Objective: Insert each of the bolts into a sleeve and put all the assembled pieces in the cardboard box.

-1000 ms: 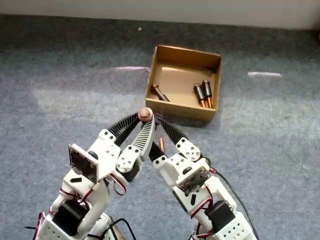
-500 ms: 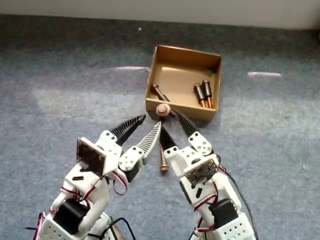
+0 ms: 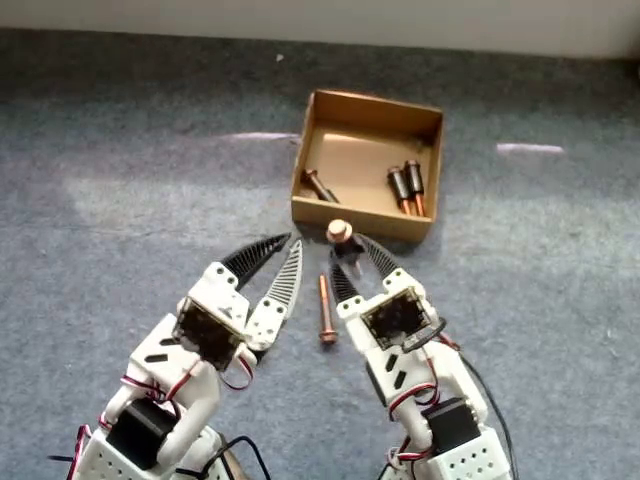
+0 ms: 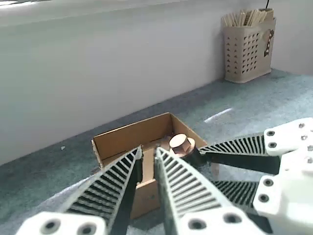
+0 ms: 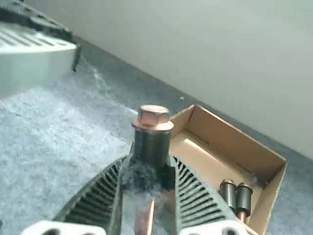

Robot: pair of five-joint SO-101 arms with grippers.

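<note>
Where the right gripper (image 3: 346, 254) clamps it, the assembled piece (image 3: 340, 234) is half hidden. Its jaws are clenched on the dark sleeve, so only the sleeve's upper part and the copper bolt head on top stand clear of them. In the right wrist view the piece (image 5: 151, 132) stands upright between the jaws, its lower end lost in blur. A copper streak shows lower in the gap, and I cannot tell whether it is this bolt's shank or something on the table beneath. The piece sits just outside the near wall of the cardboard box (image 3: 375, 222), not over its opening.

The left gripper (image 3: 293, 241) is beside it, its jaws released with a narrow gap at the tips and nothing between them. From the left wrist view the bolt head (image 4: 181, 143) lies just past those tips and to one side, outside the gap. The same jaws cover part of the box's near wall.

A loose bolt (image 3: 326, 308) lies flat on the grey table between the two arms, with no sleeve on it.

Inside the box lie a single piece (image 3: 319, 186) near one side and a pair of pieces (image 3: 406, 189) side by side near the other. The box's near corner is cut off at the edge of the right wrist view.
</note>
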